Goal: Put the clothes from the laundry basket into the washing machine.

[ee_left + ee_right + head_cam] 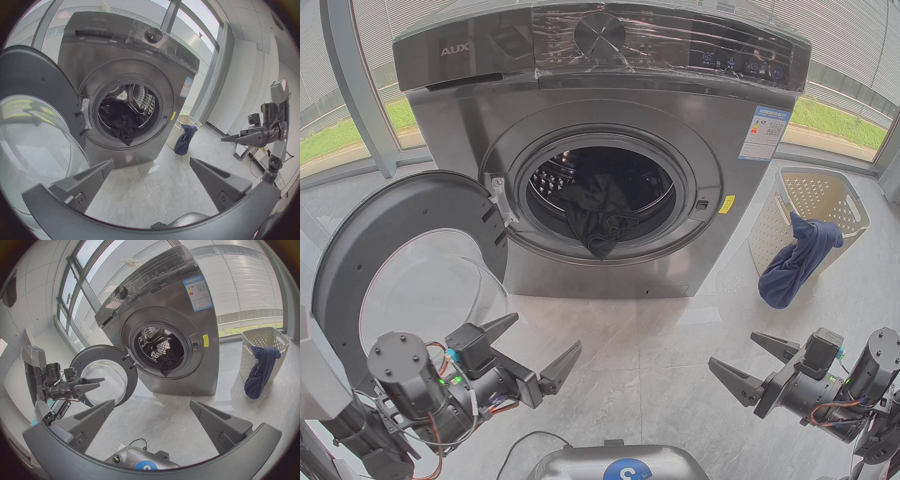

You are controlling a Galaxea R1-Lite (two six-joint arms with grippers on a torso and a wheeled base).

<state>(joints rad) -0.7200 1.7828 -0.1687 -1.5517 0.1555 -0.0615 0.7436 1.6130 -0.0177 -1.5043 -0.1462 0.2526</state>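
black cloth (600,212) in washer (675,119), blue cloth (797,262) over basket (831,187), left gripper (547,330), right gripper (732,349) spread

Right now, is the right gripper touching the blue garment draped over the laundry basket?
Apart. The head view shows bare floor between the right gripper and the blue garment hanging over the laundry basket.

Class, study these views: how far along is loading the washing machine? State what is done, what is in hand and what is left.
Done: the door is open and a black garment lies in the drum, part hanging over the opening's lip. In hand: nothing; the left gripper and right gripper are open and empty. Left: a dark blue garment hangs over the rim of the laundry basket.
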